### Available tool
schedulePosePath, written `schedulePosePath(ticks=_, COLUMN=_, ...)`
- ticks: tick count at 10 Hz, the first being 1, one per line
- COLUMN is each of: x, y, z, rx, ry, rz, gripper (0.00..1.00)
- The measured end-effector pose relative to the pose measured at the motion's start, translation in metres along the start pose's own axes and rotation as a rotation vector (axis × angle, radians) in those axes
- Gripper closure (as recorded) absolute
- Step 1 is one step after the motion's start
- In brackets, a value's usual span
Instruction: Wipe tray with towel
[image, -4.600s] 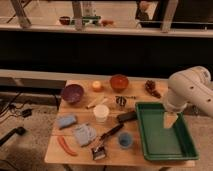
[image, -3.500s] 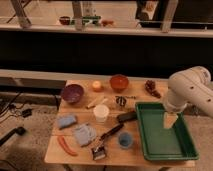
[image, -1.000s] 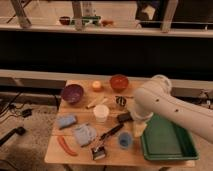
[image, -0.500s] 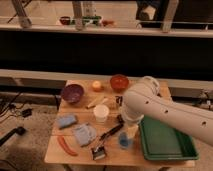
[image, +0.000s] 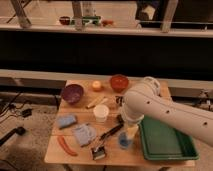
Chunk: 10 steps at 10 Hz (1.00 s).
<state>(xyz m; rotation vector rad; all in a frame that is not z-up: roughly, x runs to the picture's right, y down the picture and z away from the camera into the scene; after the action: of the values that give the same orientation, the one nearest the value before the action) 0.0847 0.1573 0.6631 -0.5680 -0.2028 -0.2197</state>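
Observation:
The green tray (image: 170, 152) lies on the right end of the wooden table, its back part behind my white arm (image: 160, 112). A crumpled blue-grey towel (image: 84, 134) lies on the left half of the table, and a smaller blue cloth (image: 66, 120) lies just beyond it. My gripper (image: 131, 131) points down left of the tray's left edge, just above a small blue cup (image: 124, 142). It is well to the right of the towel and holds nothing that I can see.
On the table stand a purple bowl (image: 72, 93), an orange bowl (image: 119, 81), an orange fruit (image: 96, 85), a white cup (image: 101, 113), a small metal cup (image: 119, 100), a black-handled brush (image: 100, 150) and a red sausage-like piece (image: 65, 145). A railing runs behind.
My arm has swung left from above the tray to the middle of the table, and the gripper now hangs over the blue cup. The objects on the table have not moved.

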Motion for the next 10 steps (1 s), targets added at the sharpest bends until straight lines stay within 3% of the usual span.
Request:
schedulePosePath(ticks=2, x=-0.034, y=-0.008, z=0.005, rx=-0.002, ry=-0.036, rz=-0.047, gripper=0.2)
schedulePosePath(ticks=7, x=-0.151, y=-0.037, z=0.027, rx=-0.001, ry=-0.122, rz=-0.162, gripper=0.2)
schedulePosePath(ticks=10, x=-0.212, y=-0.058, z=0.055, rx=0.012, ry=-0.174, rz=-0.214, gripper=0.2)
